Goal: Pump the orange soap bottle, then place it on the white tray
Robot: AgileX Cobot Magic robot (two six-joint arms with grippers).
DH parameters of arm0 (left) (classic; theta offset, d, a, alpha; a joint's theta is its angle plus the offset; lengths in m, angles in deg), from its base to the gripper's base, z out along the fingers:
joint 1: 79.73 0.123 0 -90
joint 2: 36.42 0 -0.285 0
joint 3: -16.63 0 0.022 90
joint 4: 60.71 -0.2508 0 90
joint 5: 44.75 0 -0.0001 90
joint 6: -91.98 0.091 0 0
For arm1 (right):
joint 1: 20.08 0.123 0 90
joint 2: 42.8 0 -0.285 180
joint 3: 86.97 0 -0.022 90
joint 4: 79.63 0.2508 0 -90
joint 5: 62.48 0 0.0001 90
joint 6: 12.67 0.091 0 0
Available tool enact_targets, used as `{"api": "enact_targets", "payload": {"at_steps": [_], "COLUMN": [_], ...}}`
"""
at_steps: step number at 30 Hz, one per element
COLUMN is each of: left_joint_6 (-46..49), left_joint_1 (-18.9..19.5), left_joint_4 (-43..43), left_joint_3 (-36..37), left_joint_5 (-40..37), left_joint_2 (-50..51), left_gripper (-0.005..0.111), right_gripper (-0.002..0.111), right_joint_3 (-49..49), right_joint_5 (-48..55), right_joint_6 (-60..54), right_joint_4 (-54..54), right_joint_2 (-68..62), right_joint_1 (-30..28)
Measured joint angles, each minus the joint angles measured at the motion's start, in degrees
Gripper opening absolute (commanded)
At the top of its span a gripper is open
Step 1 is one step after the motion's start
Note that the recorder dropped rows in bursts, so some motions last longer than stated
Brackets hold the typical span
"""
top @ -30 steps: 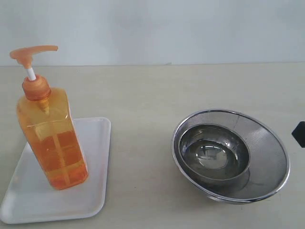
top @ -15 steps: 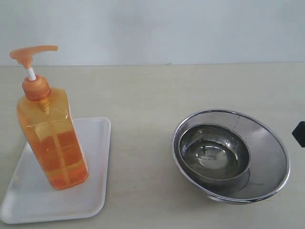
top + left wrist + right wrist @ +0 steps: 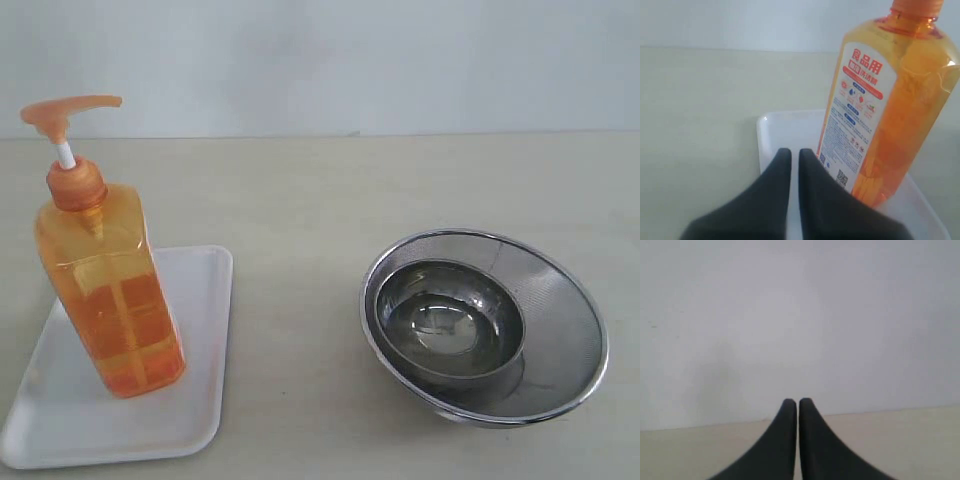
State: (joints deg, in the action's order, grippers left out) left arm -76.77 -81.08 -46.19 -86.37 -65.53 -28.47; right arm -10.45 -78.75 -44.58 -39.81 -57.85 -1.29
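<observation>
You are looking at the orange soap bottle (image 3: 108, 300) standing upright on the white tray (image 3: 195, 400), at about 8 o'clock in the exterior view. Its base is sitting fully inside the low rim, which I judge is what is keeping it steady with nothing gripping it. The pump head (image 3: 65, 108) is riding high on its white stem, with the spout pointing toward 3 o'clock. Nothing here is telling you whether it has been pressed. The placing step looks finished to me.

Over at 4 o'clock, well apart from the tray, the steel mesh bowl (image 3: 560, 330) is resting on the counter (image 3: 300, 190) and cradling a smaller steel bowl (image 3: 450, 320). Neither is playing any part in this job.

Your left hand (image 3: 791, 152) is held short of the tray, pointing nearly level toward the bottle's labelled face. Its fingers are pressed almost together with only a thin slit between them, and they are gripping nothing. Neither finger is brushing the bottle's lower edge.

Your right hand (image 3: 794, 402) is pointing at the bare wall, fingers closed together and carrying nothing. Neither hand is showing in the exterior view.
</observation>
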Motion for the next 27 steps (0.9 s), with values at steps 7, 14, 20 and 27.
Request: {"api": "enact_targets", "payload": {"at_steps": [7,14,20,27], "left_joint_6": [0.00,0.00,0.11,0.11], "left_joint_1": [0.00,0.00,0.00,0.00], "left_joint_4": [0.00,0.00,0.00,0.00], "left_joint_3": [0.00,0.00,0.00,0.00], "left_joint_5": [0.00,0.00,0.00,0.00], "left_joint_2": [0.00,0.00,0.00,0.00], "left_gripper": [0.005,0.005,0.005,0.005], "right_gripper": [0.000,0.000,0.000,0.000], "right_joint_3": [0.43,0.43,0.43,0.43], "right_joint_5": [7.69,12.06,18.61,30.83], "right_joint_6": [0.44,0.44,1.57,25.58], "right_joint_4": [0.64,0.87,-1.65,-32.61], "right_joint_2": [6.84,6.88,6.88,6.88], "right_joint_1": [-13.80,-14.78,-14.78,-14.78]}}
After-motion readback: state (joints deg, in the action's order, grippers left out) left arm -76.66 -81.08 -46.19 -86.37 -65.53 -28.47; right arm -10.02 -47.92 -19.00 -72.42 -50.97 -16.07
